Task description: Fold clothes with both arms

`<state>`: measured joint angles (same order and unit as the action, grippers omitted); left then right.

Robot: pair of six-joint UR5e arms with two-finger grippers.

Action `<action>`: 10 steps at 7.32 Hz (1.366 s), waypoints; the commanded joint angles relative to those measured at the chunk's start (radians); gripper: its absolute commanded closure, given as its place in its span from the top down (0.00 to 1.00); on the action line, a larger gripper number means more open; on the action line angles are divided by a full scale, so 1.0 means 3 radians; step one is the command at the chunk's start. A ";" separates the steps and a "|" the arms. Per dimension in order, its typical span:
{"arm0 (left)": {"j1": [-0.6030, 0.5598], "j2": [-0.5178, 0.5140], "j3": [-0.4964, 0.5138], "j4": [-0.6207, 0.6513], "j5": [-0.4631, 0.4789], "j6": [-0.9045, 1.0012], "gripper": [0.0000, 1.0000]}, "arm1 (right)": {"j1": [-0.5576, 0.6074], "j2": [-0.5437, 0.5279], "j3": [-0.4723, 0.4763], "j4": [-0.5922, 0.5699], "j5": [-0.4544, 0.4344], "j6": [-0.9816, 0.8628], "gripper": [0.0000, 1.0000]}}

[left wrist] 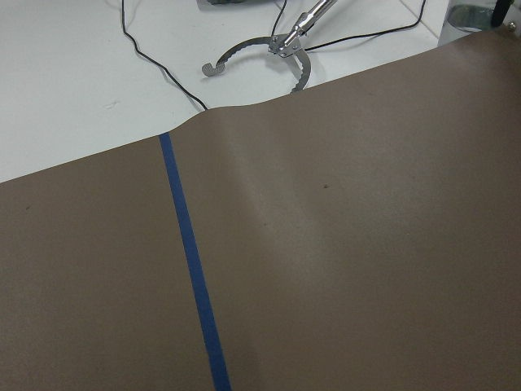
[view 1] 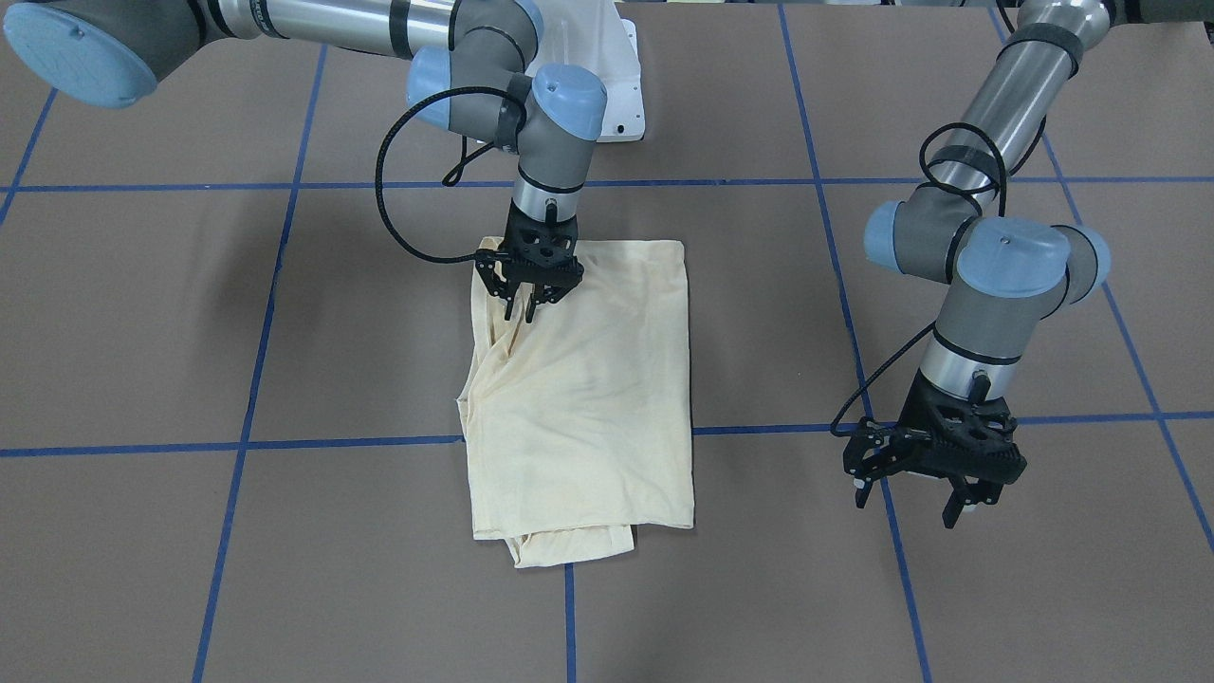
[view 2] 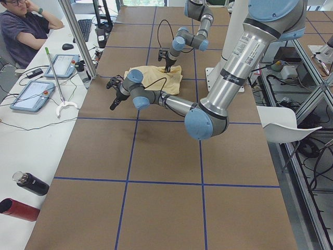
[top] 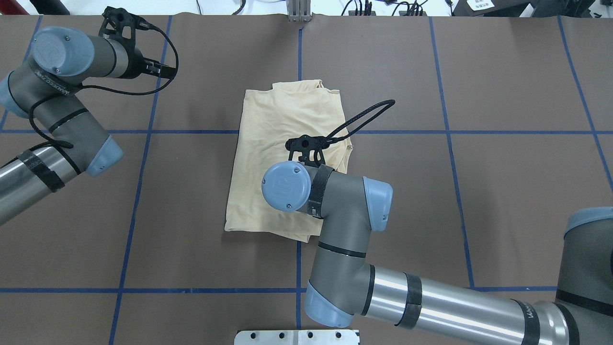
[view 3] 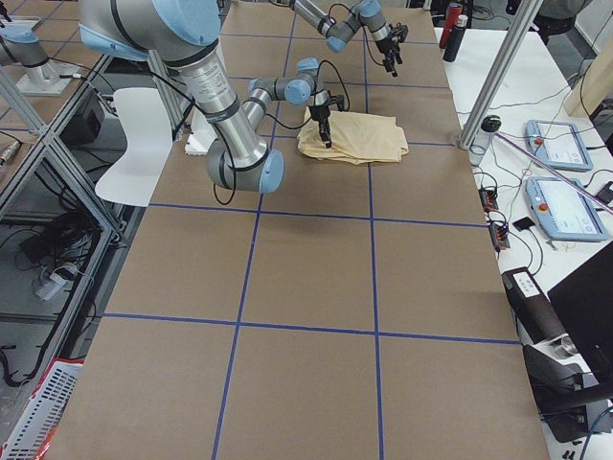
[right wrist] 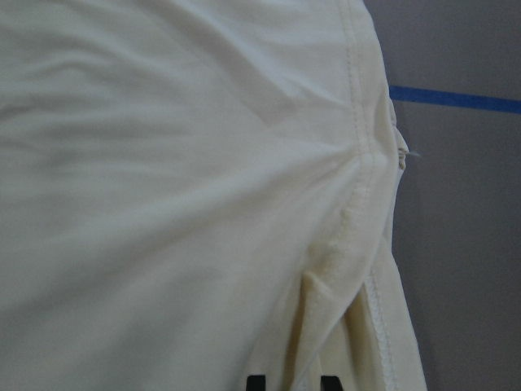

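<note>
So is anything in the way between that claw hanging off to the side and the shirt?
Nothing visible. Between the open left gripper and the T-shirt lies only bare table with flat blue tape lines. The right gripper is already at the T-shirt's edge, its fingers still apart.

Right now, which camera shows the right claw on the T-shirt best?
Exterior front-facing: the right claw meets the T-shirt unobstructed. Overhead, its wrist mostly hides it; the wrist camera shows only fingertips; side views show it tiny.
</note>
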<state>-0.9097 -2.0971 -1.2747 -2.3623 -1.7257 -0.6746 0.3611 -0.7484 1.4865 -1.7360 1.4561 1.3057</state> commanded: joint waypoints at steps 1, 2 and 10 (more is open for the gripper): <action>0.0000 0.0000 0.0000 0.0000 0.0000 -0.0001 1.00 | 0.0003 0.0030 -0.0051 -0.0017 0.0004 0.0030 0.14; 0.0005 0.0000 0.0000 0.0005 0.0000 -0.0001 1.00 | 0.0003 0.0025 -0.0046 -0.0022 0.0009 0.0025 0.00; 0.0021 0.0021 -0.0005 -0.0071 0.0005 -0.0057 1.00 | 0.0008 -0.0343 0.0491 -0.0263 0.0014 -0.0088 0.97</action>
<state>-0.9049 -2.0931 -1.2757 -2.3745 -1.7242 -0.6870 0.3630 -0.8495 1.6327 -1.8195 1.4629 1.2837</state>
